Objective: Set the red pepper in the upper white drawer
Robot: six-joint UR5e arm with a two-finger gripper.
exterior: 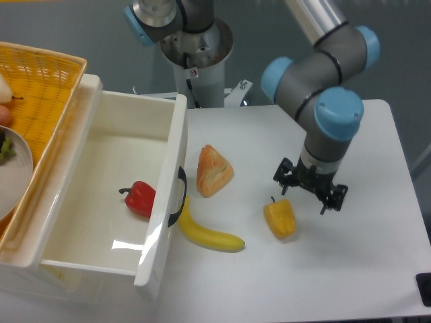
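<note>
red pepper (141, 198) inside upper white drawer (94, 202), gripper (310, 191) spread

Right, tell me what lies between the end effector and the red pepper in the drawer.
In the camera view, between the end effector and the glossy red pepper lie the yellow-orange pepper, orange pastry, yellow banana and the white plastic drawer's front wall.

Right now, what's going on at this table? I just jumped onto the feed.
The red pepper already lies inside the upper white drawer, which stands pulled open. The arm's tool is open and empty, hanging over the table on the right, just beside the yellow pepper. A banana and a pastry lie on the table between the drawer and the tool. Nothing is being held.
</note>
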